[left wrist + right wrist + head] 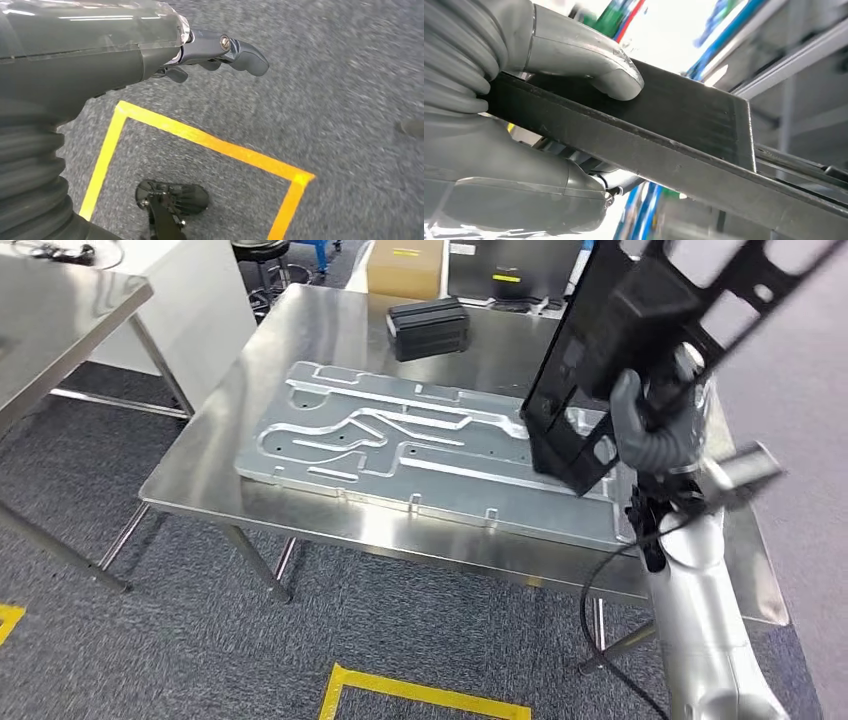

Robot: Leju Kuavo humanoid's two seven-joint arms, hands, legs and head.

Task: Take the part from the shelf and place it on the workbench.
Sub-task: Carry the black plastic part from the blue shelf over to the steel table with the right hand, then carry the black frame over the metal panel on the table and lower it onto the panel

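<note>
A shiny steel table [300, 330] stands on grey carpet [120, 660] with yellow tape lines [420, 695]. A big flat silver plate [400, 445] with grooves lies across the table. A small black box [428, 327] sits near the far edge. Another steel table [50, 310] stands at the left.

The right hand [650, 425] holds the long black part [640, 330] tight, thumb [594, 62] pressed on its flat side. The part is up in the air above the right end of the table. It is tilted, its low end over the plate and its long side going up and away to the right.

The left hand [150, 50] hangs over the carpet, holding nothing, fingers [240, 50] a bit curled.
</note>
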